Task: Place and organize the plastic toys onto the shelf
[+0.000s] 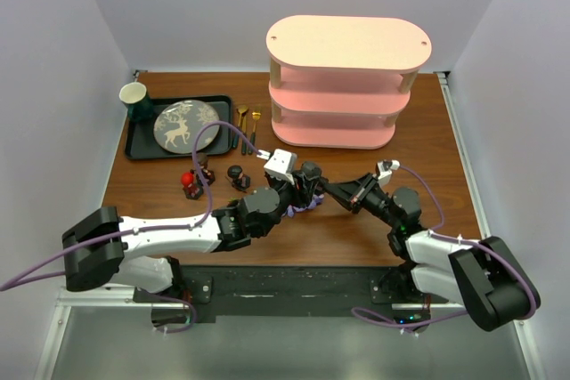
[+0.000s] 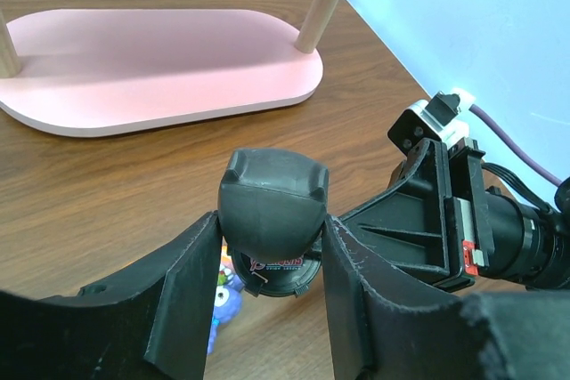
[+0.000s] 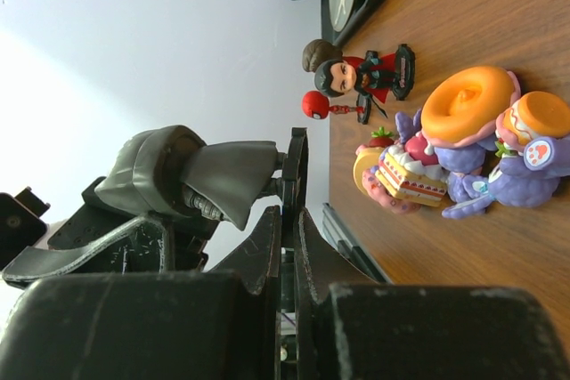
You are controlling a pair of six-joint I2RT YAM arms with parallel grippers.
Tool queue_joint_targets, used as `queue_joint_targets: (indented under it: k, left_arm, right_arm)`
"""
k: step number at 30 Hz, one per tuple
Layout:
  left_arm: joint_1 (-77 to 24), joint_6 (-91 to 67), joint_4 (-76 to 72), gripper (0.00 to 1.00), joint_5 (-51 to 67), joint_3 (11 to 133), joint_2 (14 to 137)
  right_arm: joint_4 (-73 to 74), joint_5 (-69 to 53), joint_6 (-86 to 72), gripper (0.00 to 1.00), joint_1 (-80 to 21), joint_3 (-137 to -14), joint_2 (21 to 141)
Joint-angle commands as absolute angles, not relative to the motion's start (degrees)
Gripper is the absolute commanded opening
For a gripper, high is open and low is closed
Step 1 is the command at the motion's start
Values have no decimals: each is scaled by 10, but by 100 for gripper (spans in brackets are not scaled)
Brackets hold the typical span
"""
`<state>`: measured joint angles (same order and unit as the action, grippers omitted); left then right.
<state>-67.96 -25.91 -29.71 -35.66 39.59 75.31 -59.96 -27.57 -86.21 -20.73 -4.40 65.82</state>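
Observation:
A dark caped figurine (image 1: 310, 174) on a round black base hangs above the table between both grippers. My left gripper (image 1: 305, 186) is shut on its head (image 2: 272, 202). My right gripper (image 1: 333, 190) is shut on the thin edge of its base disc (image 3: 294, 162) and also shows in the left wrist view (image 2: 436, 220). Purple-blue bunny toys (image 3: 499, 162) with orange caps and cake pieces lie on the table just below (image 2: 223, 295). Two dark figurines (image 1: 238, 175) and a small red one (image 1: 189, 184) stand to the left. The pink shelf (image 1: 343, 77) stands behind, with all its tiers bare.
A black tray (image 1: 134, 144) with a patterned plate sits at the back left, a green mug (image 1: 134, 100) beside it. A gold spoon and fork lie between the tray and the shelf. The shelf's bottom tier (image 2: 160, 68) is close ahead of the left gripper.

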Motion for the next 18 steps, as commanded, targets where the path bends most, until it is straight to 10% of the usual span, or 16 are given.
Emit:
queue_joint_targets:
  k: [1,18]
  left_arm:
    - [-684,-259,-343,26,-375,412,758]
    - [-686,-209,-333,7,-437,420,768]
  right_arm:
    - [-612,-269,-852,2,-211,-57,643]
    - [-496,-251,-794,60,-210,-58,580]
